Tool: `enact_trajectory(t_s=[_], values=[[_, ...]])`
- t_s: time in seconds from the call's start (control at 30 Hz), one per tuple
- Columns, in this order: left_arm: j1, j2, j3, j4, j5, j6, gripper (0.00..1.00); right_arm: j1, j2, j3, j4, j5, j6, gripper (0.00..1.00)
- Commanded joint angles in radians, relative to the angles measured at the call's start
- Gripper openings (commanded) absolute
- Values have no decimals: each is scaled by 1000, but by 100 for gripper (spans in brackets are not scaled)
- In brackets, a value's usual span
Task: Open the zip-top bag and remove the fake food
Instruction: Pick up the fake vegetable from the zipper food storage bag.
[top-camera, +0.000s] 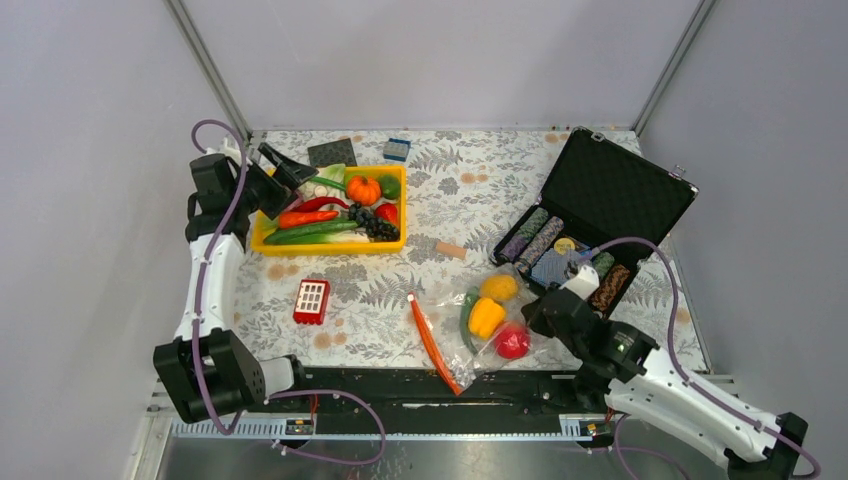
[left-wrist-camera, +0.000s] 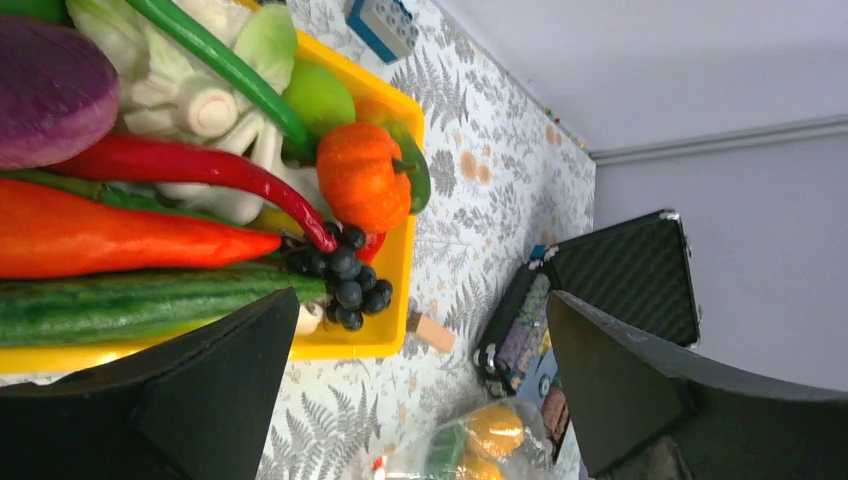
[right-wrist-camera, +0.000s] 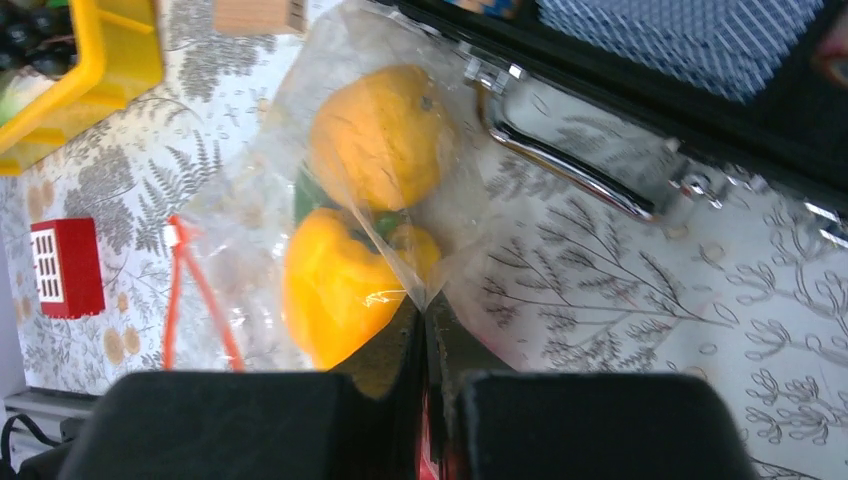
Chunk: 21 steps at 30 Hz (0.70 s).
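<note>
Right pincer (right-wrist-camera: 428, 350) pinches the film of the zip-top bag (right-wrist-camera: 240, 250).
Yellow bell pepper (right-wrist-camera: 335, 285) sits inside the bag; left pincer (left-wrist-camera: 422, 300) hangs spread, well apart from it.

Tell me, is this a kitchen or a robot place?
Most likely a robot practice booth, not a kitchen. Plain grey walls box in a fern-print table, the yellow plastic tray holds toy vegetables, and the right gripper pinches a crinkly clear zip-top bag of fake food.

left arm (top-camera: 222, 262) and right arm (top-camera: 692, 405) were white with black joints, purple cables (top-camera: 655, 250) alongside; fingers (left-wrist-camera: 200, 400) were black wedges.
</note>
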Motion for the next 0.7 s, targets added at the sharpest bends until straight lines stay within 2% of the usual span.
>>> enact_trajectory(t_s=[0.0,0.1,0.3,0.43,0.57,0.67], values=[[-51,-119,27,-65,46,67,96,3,133,142,115,6,-188,0],[-154,-232,-39,-124,-50,72,92,3,201,194,159,7,-214,0],[-410,-461,-317,-137,-251,-29,85,3,230,258,210,38,-229,0],[-487,-552,-429,-166,-292,-97,79,3,247,265,188,52,-230,0],[-543,-644,-500,-209,-325,-160,77,3,192,174,161,73,-158,0],[-596,-676,-552,-215,-338,-211,72,3,132,113,116,89,-68,0]])
